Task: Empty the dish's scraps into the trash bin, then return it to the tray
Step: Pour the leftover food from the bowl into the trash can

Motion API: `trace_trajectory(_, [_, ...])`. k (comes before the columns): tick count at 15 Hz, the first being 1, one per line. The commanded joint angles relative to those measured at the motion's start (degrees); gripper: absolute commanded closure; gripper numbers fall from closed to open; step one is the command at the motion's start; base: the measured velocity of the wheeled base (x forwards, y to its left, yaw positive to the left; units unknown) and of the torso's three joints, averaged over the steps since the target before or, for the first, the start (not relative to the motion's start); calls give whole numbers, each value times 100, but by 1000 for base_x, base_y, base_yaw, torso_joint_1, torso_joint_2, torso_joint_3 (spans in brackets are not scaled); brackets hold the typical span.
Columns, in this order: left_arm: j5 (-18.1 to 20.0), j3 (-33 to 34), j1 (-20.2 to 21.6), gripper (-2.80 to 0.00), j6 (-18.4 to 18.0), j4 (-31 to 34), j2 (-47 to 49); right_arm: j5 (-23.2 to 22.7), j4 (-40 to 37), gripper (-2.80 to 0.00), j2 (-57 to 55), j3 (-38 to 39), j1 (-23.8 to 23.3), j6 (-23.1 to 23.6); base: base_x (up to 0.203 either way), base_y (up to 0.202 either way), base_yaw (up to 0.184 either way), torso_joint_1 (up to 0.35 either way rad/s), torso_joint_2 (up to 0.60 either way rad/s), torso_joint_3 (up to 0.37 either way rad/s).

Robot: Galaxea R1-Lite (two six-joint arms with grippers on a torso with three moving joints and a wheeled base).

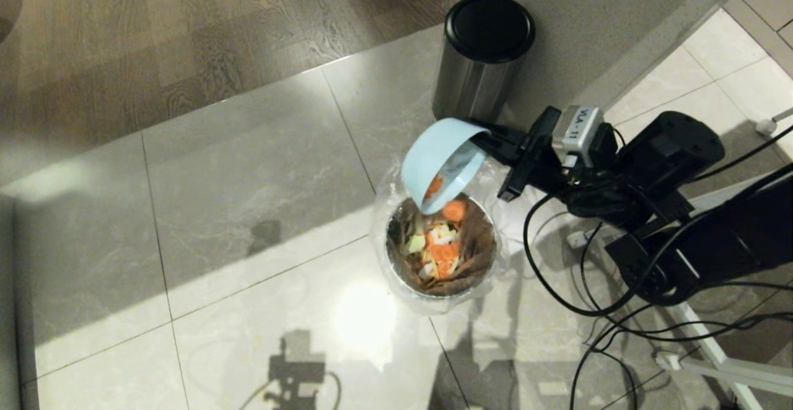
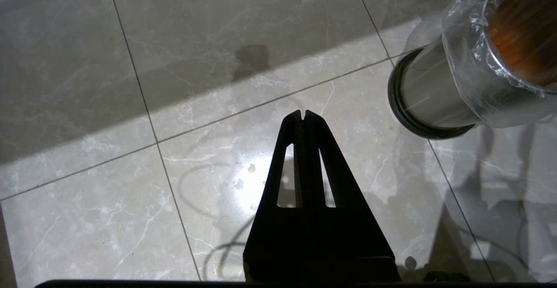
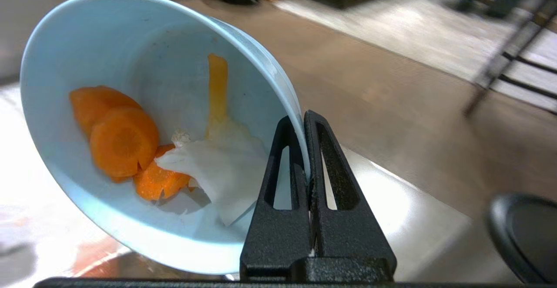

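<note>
Tilting steeply, smooth pale-blue dish (image 3: 130, 61); orange-and-white scraps (image 3: 130, 149) inside.

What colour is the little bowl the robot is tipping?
The dish is plain pale blue, with no pattern. The right wrist view shows it best.

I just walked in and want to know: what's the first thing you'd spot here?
The pale-blue dish, tipped steeply over the bag-lined trash bin on the tiled floor, with the right gripper pinching its rim. Orange carrot scraps sit in the dish, and more lie in the bin below. Behind stands a steel bin with a black lid.
</note>
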State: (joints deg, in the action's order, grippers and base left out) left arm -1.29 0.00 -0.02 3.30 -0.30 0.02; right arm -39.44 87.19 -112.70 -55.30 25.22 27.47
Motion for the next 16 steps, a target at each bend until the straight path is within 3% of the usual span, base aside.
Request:
trace_trajectory(1, [-3, 0, 2, 0, 4, -5, 6, -311, 277, 0, -50, -169, 3, -117, 0, 0, 0, 0, 0, 0])
trace_trajectory(5, [-3, 0, 2, 0, 4, -5, 6, -1233, 277, 0, -50, -204, -41, -69, 0, 0, 0, 0, 0, 0])
trace_trajectory(7, [-3, 0, 2, 0, 4, -5, 6, -1480, 277, 0, -59, -227, -44, 30, 0, 0, 0, 0, 0, 0])
trace_trajectory(16, [-3, 0, 2, 0, 4, -5, -2, -1484, 277, 0, -71, -1234, -51, -192, 0, 0, 0, 0, 0, 0])
